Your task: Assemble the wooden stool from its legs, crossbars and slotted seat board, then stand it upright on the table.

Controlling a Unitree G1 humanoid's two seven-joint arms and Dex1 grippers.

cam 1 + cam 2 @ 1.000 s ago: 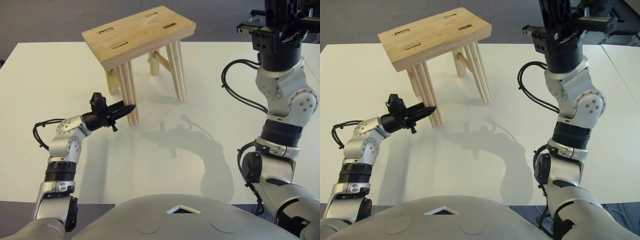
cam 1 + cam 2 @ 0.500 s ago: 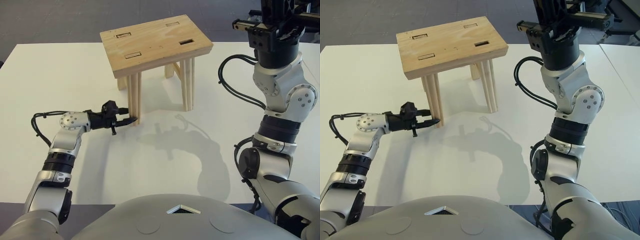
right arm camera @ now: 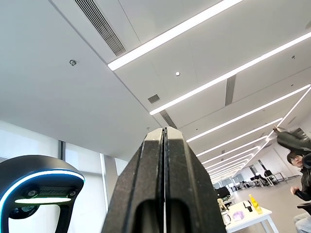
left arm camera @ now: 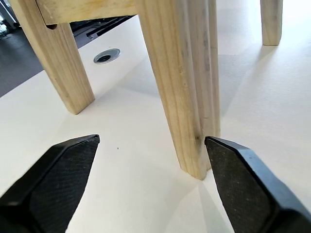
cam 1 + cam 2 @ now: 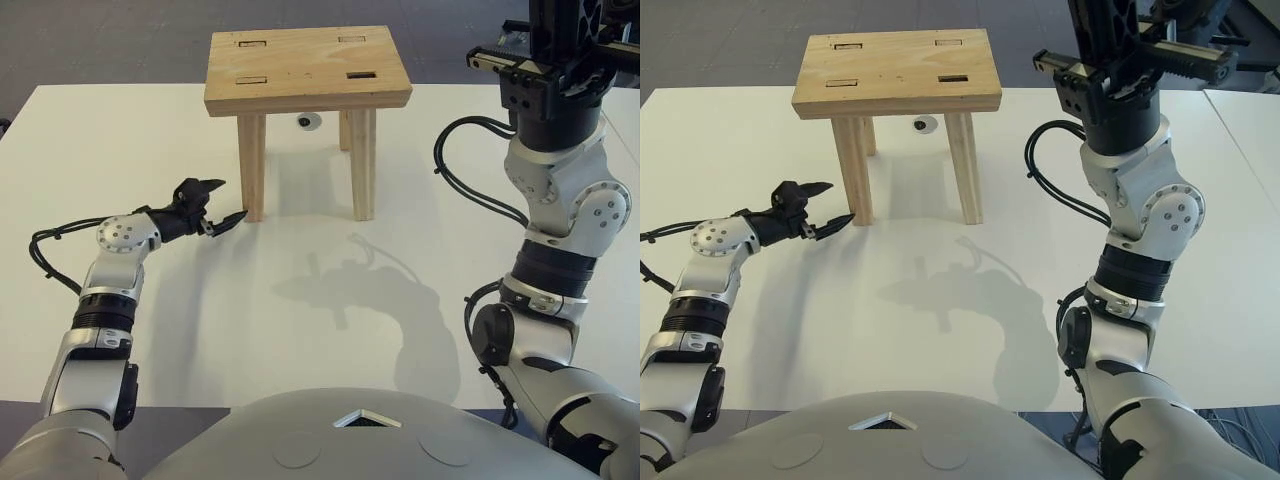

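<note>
There is one wooden stool (image 5: 308,68) and it stands upright on the one white table (image 5: 200,330), at the far middle part of it. The stool has one flat seat board (image 5: 895,70) on top, and the board has four little slots (image 5: 251,80) cut in it. Under the board are four legs (image 5: 361,165), and their feet rest on the table. One small round hole (image 5: 308,121) sits in the table under the stool, near the back legs. There are two claws. The left claw (image 5: 228,200) is low, close above the table, just to the left of the stool's front left leg (image 5: 251,165). Its two fingers (image 4: 48,184) are spread wide apart and they grip nothing. From the left wrist, the foot of that leg (image 4: 189,97) is right in front of the gap, and one finger tip is just beside the foot; I cannot tell if it touches. The right claw (image 3: 164,130) is lifted high on the right side, well apart from the stool, and points up at the ceiling (image 3: 58,97). Its two fingers are pressed tight together with nothing between them.
</note>
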